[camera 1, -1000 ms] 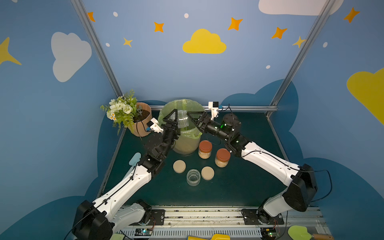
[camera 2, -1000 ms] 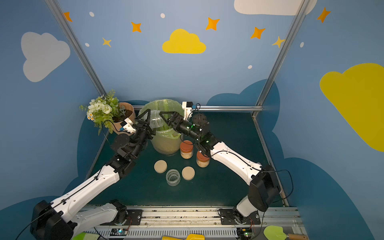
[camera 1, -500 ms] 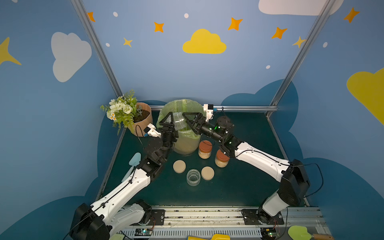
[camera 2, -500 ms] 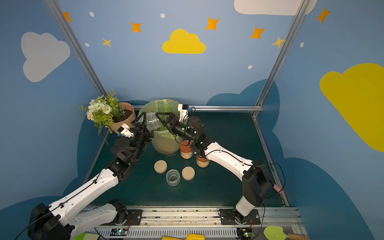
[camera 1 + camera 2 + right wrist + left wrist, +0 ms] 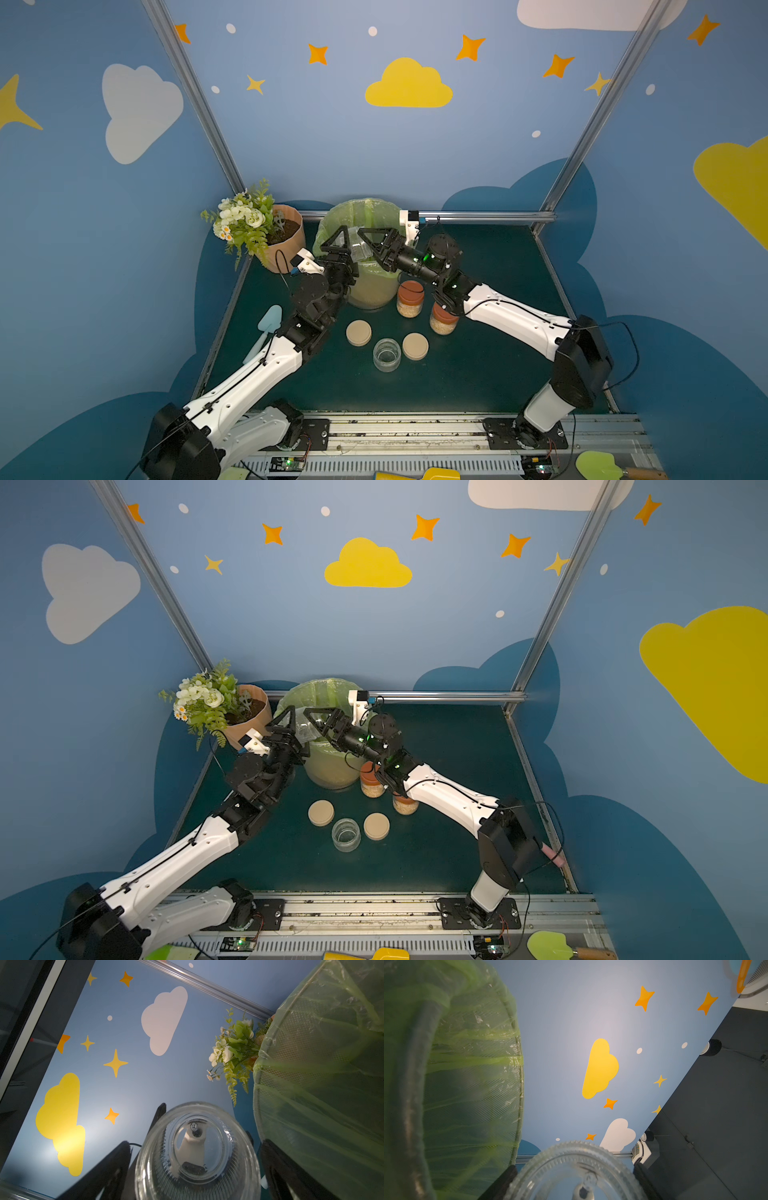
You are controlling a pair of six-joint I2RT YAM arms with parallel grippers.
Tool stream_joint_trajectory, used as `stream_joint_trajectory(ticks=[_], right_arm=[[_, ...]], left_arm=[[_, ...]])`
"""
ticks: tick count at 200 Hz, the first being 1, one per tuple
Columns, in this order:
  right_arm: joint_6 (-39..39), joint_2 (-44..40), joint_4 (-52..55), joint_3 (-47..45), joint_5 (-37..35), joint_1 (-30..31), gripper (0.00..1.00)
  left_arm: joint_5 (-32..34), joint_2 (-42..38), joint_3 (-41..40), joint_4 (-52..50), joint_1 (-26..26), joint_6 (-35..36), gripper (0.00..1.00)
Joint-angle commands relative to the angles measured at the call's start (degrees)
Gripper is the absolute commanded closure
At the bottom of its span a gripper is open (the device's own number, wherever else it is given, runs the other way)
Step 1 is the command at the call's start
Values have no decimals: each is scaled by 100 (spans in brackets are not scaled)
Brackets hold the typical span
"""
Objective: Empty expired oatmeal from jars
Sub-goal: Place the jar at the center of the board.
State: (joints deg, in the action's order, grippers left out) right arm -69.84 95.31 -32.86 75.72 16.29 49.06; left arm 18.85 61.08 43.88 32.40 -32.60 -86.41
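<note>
Progress roughly half: near jar [image 5: 387, 354] empty, far jar [image 5: 356, 246] clear over bin [image 5: 365, 208], pinched by left gripper [image 5: 574, 1167], right gripper [image 5: 195, 1142] spread round it; two lidded jars [image 5: 410, 300] unemptied.

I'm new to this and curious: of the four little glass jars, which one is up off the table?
The lidless clear jar held over the green-bagged bin; the other three stand on the table.
</note>
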Motion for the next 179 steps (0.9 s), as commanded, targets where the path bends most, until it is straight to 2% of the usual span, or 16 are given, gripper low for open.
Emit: stream_joint_trajectory(ticks=[1, 74, 118, 132, 141, 151, 164, 179], right_arm=[[-20, 83, -305, 208, 121, 43, 3], [-51, 318, -453, 408, 369, 51, 7], [17, 379, -393, 441, 472, 78, 15], [164, 328, -191, 462, 494, 91, 21], [232, 289, -155, 422, 446, 104, 24], [305, 253, -104, 381, 414, 112, 31], [444, 209, 46, 376, 388, 122, 41], [708, 149, 376, 440, 359, 154, 52]], left_arm=[[-33, 15, 173, 149, -4, 4, 97], [-118, -14, 191, 81, -9, 78, 96], [-223, 7, 214, 74, -5, 124, 96], [-241, -26, 207, 32, -1, 135, 93], [-234, -74, 186, -7, 1, 143, 86], [-192, -167, 158, -134, 4, 157, 68], [-109, -340, 132, -391, -1, 206, 39], [-9, -553, 70, -605, 18, 366, 23]])
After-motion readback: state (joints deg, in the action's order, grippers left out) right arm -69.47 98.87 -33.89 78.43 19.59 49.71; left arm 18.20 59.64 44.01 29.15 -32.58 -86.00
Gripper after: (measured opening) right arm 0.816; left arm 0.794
